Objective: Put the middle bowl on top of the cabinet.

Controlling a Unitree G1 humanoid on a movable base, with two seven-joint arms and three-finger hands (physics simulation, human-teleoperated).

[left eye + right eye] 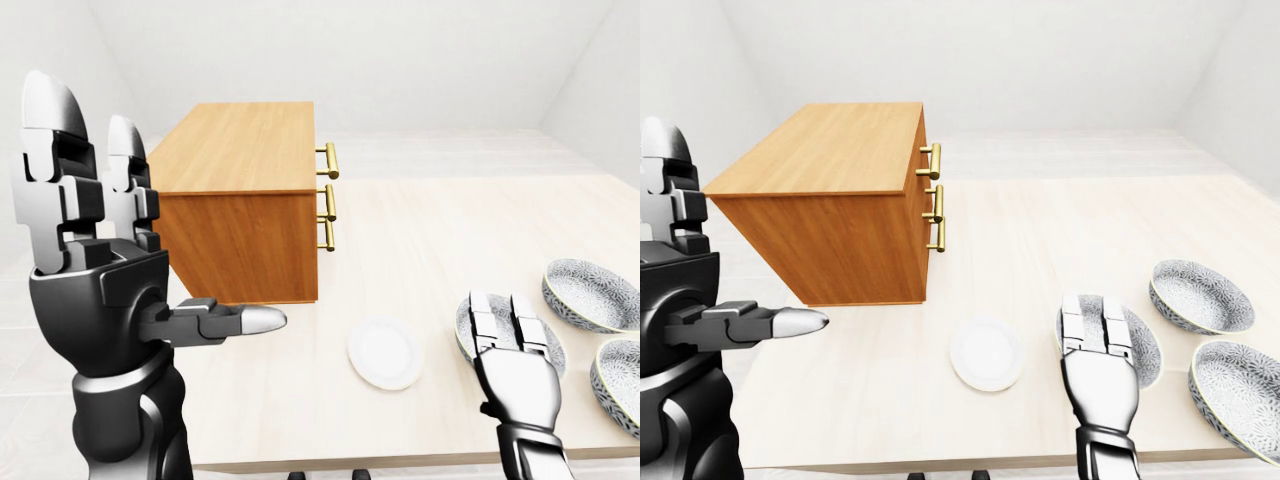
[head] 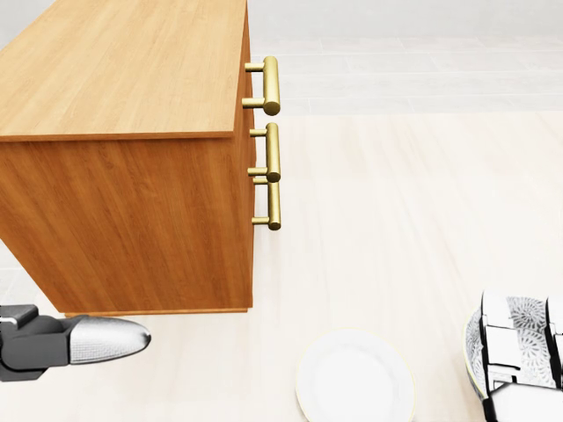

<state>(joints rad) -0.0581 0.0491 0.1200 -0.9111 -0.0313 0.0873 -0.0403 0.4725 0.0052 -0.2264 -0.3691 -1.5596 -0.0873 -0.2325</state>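
Observation:
Three grey patterned bowls sit at the table's right in the right-eye view. The leftmost bowl (image 1: 1148, 352) lies partly under my right hand (image 1: 1095, 320), whose fingers stretch flat and open over it without closing round it. Another bowl (image 1: 1200, 295) is further up and right, and a third bowl (image 1: 1240, 385) lies at the lower right edge. The wooden cabinet (image 1: 820, 150) stands on the table at the upper left, its flat top bare. My left hand (image 1: 140, 230) is raised at the left, open, with its fingers up, its thumb out and nothing in it.
A white plate (image 1: 986, 354) lies on the light wooden table (image 1: 1040, 240) between the cabinet and the bowls. Three brass handles (image 1: 933, 190) jut from the cabinet's right face. The table's near edge runs along the bottom of both eye views.

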